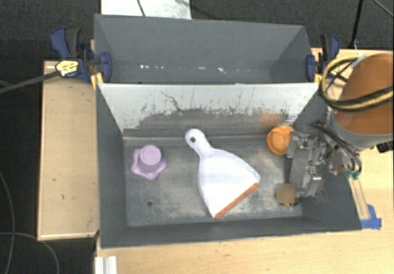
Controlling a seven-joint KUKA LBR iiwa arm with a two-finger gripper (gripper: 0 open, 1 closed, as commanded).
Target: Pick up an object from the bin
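While beside tool (303,186) — tan block (285,194).

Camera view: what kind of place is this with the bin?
Probably a robot test lab: a robot arm's gripper hangs in a grey metal bin holding a white plastic dustpan with an orange edge and a purple flower-shaped plastic cup.

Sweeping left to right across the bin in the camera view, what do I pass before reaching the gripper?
purple flower-shaped cap → white dustpan with an orange edge → orange ball → gripper
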